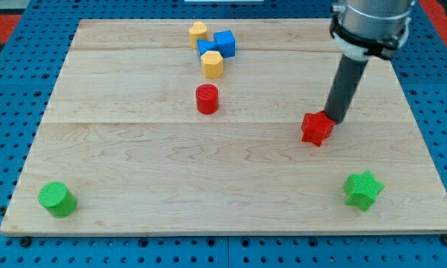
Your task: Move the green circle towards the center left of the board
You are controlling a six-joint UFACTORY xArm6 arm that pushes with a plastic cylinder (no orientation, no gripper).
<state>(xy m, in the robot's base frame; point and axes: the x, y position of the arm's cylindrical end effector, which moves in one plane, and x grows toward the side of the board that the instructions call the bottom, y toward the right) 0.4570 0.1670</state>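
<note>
The green circle [57, 199] sits near the board's bottom left corner. My tip [335, 119] is far from it, in the right half of the board, touching or just behind the upper right side of a red star-shaped block [317, 128]. The dark rod rises from there toward the view's top right.
A green star [363, 189] lies at the bottom right. A red cylinder [207, 98] stands near the middle. At the top middle cluster a yellow block [198, 33], two blue blocks [224, 42] [205, 48] and a yellow hexagon [212, 64]. The wooden board [134, 156] lies on a blue pegboard.
</note>
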